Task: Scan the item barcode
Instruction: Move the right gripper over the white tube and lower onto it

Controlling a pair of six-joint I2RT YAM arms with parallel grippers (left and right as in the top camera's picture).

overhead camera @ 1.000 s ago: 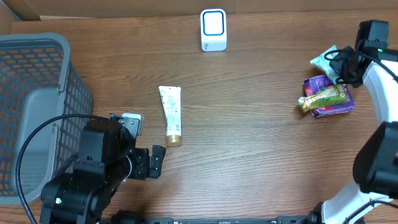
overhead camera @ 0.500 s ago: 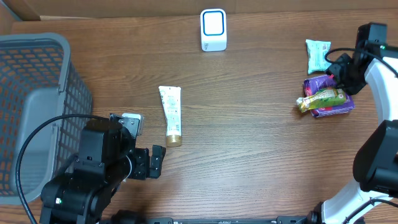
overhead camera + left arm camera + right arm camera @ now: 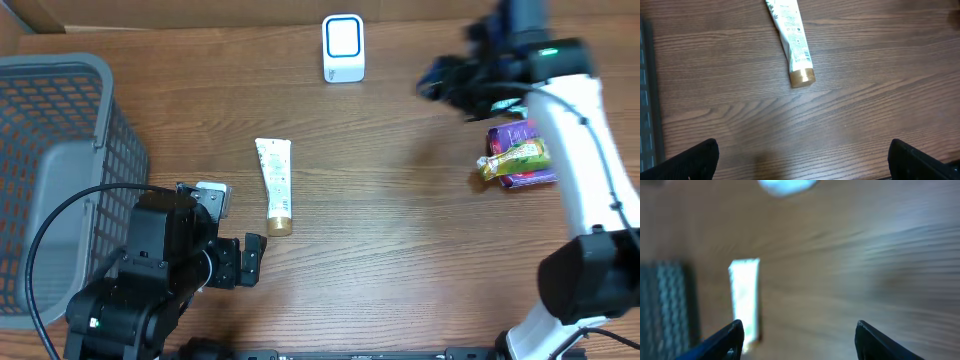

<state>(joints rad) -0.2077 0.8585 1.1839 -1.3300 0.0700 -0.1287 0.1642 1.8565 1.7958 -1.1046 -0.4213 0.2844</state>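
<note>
Left of the table's middle lies the tube (image 3: 275, 185), flat and untouched, well apart from the scanner (image 3: 343, 47). My right gripper (image 3: 799, 332) hangs spread and empty near the scanner; my left gripper (image 3: 802, 159) is released too. I judge this the reaching step: next I must descend and grasp the tube.

place: mock shop checkout on a robot test rig | surface: wooden desk (image 3: 400, 250) | checkout signs: white scanner (image 3: 343, 47) at the far edge, grey mesh basket (image 3: 60, 130) at the left | goods: tube (image 3: 275, 183), snack packs (image 3: 520, 160) | rig sign: robot arm (image 3: 585, 150) over the desk
</note>
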